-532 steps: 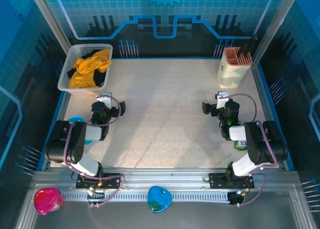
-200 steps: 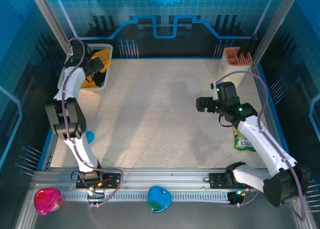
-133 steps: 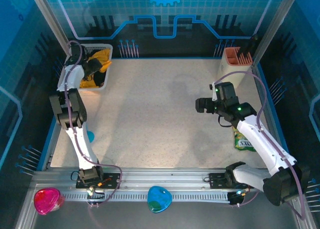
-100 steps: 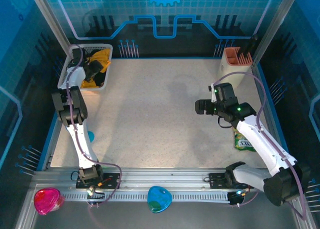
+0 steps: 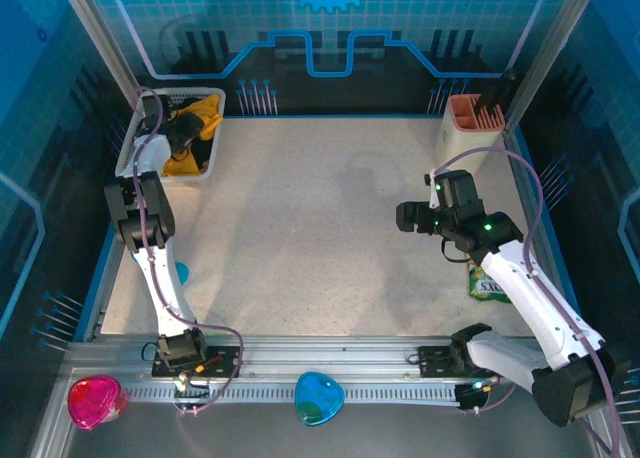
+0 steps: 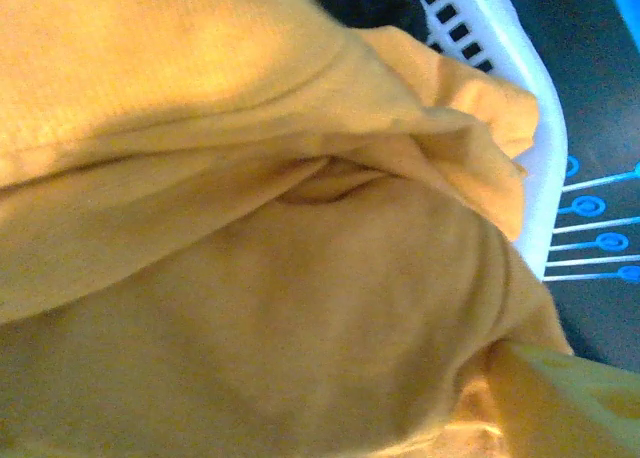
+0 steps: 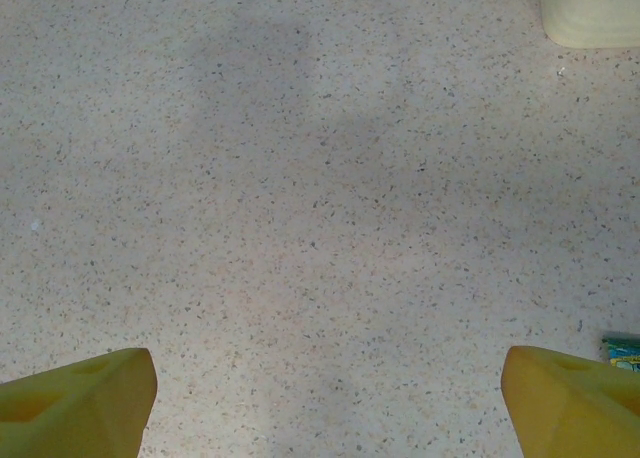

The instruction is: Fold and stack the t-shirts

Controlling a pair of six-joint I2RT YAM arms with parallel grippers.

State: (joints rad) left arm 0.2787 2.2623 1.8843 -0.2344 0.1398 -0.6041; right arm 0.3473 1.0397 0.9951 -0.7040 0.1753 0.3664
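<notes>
The golden-yellow t-shirt [image 5: 205,116] lies crumpled in the white mesh basket [image 5: 133,150] at the far left corner, with the black t-shirt [image 5: 203,156] bunched beside it. My left gripper [image 5: 182,134] is pushed down into the basket. In the left wrist view the yellow t-shirt [image 6: 300,278] covers almost everything. One fingertip [image 6: 575,398] shows far out at the lower right, so the left gripper [image 6: 320,418] is open with cloth lying between its jaws. My right gripper [image 5: 405,217] hovers open over bare table right of centre, and the right gripper [image 7: 328,398] has nothing between its fingers.
A cream holder [image 5: 462,138] with dark tools stands at the far right; its base [image 7: 590,13] is in the right wrist view. A green snack packet [image 5: 487,284] lies by the right edge. The basket rim [image 6: 520,108] runs beside the cloth. A blue disc [image 5: 180,273] lies near left.
The left arm has drawn tighter over the basket and its gripper has sunk into the yellow cloth. The right gripper has risen higher.
</notes>
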